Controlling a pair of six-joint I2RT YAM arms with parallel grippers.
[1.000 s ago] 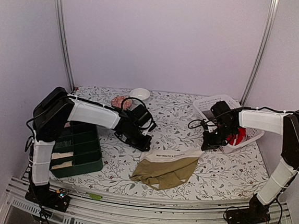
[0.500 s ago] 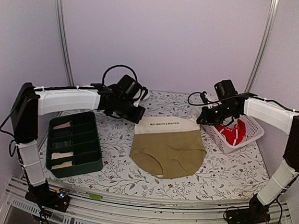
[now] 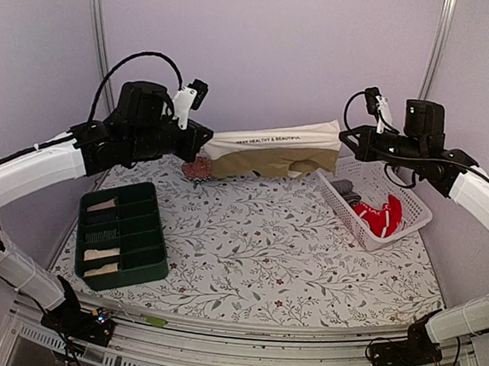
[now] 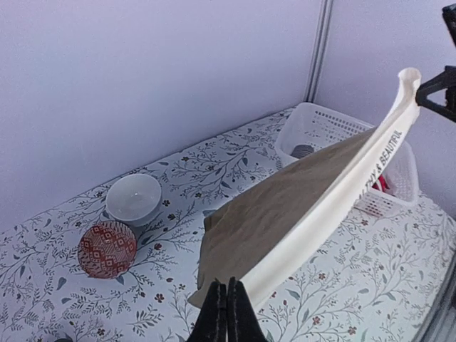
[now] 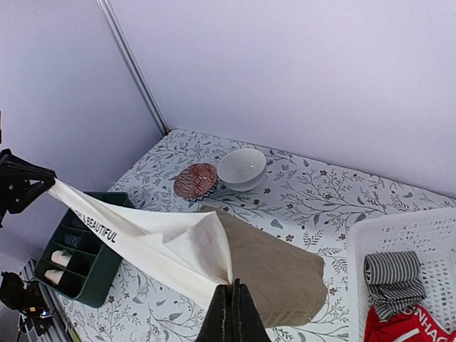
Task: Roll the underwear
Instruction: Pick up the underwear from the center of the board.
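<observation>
Top external: soft khaki-tan cloth underwear (image 3: 272,158) with cream waistband, flat on the floral table (image 3: 264,253) before, now hangs stretched mid-air between left gripper (image 3: 199,150) and right gripper (image 3: 345,140), both pinched tight on its waistband.

Both arms stand high above the table and reach toward the upper middle of the top view. The left arm (image 3: 40,165) sweeps up from the lower left, its left gripper (image 3: 201,148) pinched tight on one end of the khaki underwear (image 3: 269,151). The right arm (image 3: 483,197) arcs in from the right edge, its right gripper (image 3: 348,139) clamped on the other end.
</observation>
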